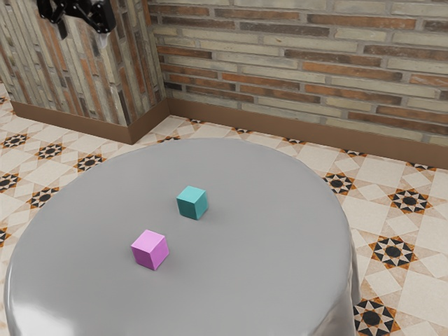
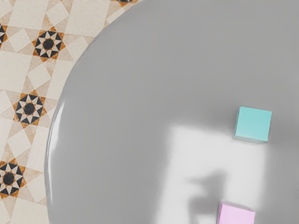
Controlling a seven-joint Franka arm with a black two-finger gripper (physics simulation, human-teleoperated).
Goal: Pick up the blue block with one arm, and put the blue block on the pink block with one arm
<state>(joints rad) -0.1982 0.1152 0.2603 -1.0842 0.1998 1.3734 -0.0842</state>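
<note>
Plainly, the whole move turns on how far the blue block (image 1: 192,202) lies from the fingers (image 1: 78,15): the hand hangs high up against the brick wall at the exterior view's upper left, while the block sits well below it and off toward the exterior view's right, close to the middle of the round grey surface (image 1: 280,231). How wide the fingers stand cannot be told from here (they are dark against the wall and partly cut by the frame), but they hold nothing, since both blocks rest on the surface. The pink block (image 1: 150,249) lies near the blue one but apart from it, a step closer to the surface's near edge. From the wrist camera the blue block (image 2: 252,123) is seen from above with the pink block (image 2: 236,214) beside it, and the hand's soft shadow (image 2: 208,191) falls on the surface (image 2: 140,93) next to the pink one. The block is a cube, so no long axis matters; the approach looks like a long descent and reach, with only a slight turn of the wrist likely needed to square up on two opposite faces.
</note>
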